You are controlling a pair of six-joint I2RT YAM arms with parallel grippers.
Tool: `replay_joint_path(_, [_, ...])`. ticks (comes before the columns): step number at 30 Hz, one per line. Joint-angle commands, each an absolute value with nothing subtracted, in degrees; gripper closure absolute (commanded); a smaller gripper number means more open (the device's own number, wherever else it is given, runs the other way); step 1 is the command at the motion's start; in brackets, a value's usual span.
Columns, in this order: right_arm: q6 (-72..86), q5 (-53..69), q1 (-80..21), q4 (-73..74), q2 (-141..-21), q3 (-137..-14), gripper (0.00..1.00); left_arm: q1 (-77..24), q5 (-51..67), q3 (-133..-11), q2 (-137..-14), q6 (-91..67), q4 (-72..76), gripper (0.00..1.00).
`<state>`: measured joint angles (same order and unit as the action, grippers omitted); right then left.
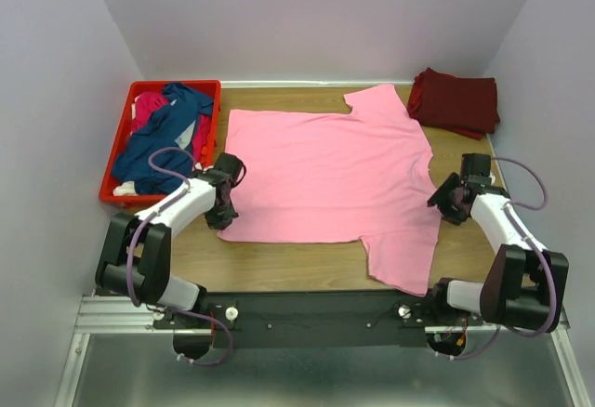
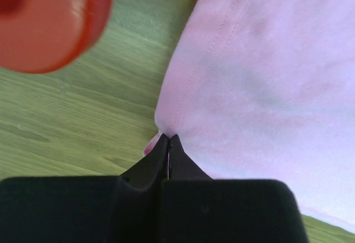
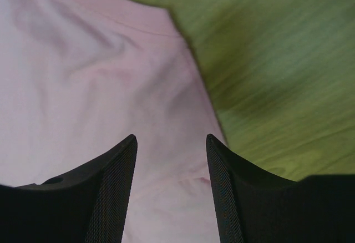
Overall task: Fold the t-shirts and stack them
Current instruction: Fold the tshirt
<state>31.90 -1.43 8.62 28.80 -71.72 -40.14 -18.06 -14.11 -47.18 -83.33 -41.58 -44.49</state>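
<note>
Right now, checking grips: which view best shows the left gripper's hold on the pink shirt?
Left wrist: the left gripper is shut on the pink shirt at its hem corner. Top external shows it small; right wrist shows only the open right gripper over the shirt.

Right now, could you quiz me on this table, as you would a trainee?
1. True or false: the pink shirt lies spread out on the table.
2. The left gripper is: A open; B shut on the pink shirt's edge; C shut on nothing.
3. What colour is the folded shirt at the far right corner?
Key: 1 true; 2 B; 3 maroon.
</note>
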Motion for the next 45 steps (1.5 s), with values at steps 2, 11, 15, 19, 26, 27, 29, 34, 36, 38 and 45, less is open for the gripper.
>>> replay_joint_path(2, [33.4, -3.7, 13.8, 33.2, -72.5, -38.6, 0.42, -17.9, -17.7, -48.0, -79.5, -37.6, -42.2, 1.00])
replay_joint_path(11, [36.0, 2.3, 15.0, 37.0, -77.2, -39.5, 0.46, -17.8, -15.6, -46.4, -78.8, -35.2, -39.4, 1.00])
replay_joint_path(15, [37.0, 4.8, 15.0, 37.1, -78.6, -38.4, 0.51, -17.8, -14.4, -45.4, -78.2, -35.1, -39.0, 1.00])
replay_joint_path(19, [37.5, 5.0, 15.0, 37.3, -77.3, -37.1, 0.52, -17.8, -13.9, -44.8, -77.8, -35.2, -38.5, 1.00])
replay_joint_path(26, [37.8, 2.3, 15.0, 42.4, -74.0, -38.8, 0.52, -17.8, -13.9, -45.4, -77.5, -34.6, -38.3, 1.00])
replay_joint_path(27, [37.8, 1.2, 15.0, 42.5, -73.9, -39.4, 0.52, -17.8, -13.8, -45.4, -77.4, -34.5, -38.2, 1.00])
replay_joint_path(29, [37.4, -2.2, 15.0, 44.6, -73.3, -41.0, 0.51, -17.8, -13.6, -45.4, -77.3, -34.5, -38.1, 1.00])
replay_joint_path(34, [37.3, -0.4, 15.0, 45.2, -74.4, -40.8, 0.51, -17.8, -12.9, -45.1, -77.2, -34.3, -37.4, 1.00])
replay_joint_path(36, [37.5, 1.7, 15.0, 44.3, -74.5, -39.9, 0.51, -17.8, -12.8, -45.1, -77.1, -34.1, -37.4, 1.00])
replay_joint_path(38, [37.6, 1.7, 15.0, 43.9, -74.9, -39.8, 0.51, -17.8, -12.6, -45.0, -77.1, -33.8, -37.1, 1.00])
replay_joint_path(45, [37.8, 4.5, 15.0, 42.8, -76.5, -38.2, 0.52, -17.8, -11.9, -44.9, -77.3, -33.4, -37.0, 1.00])
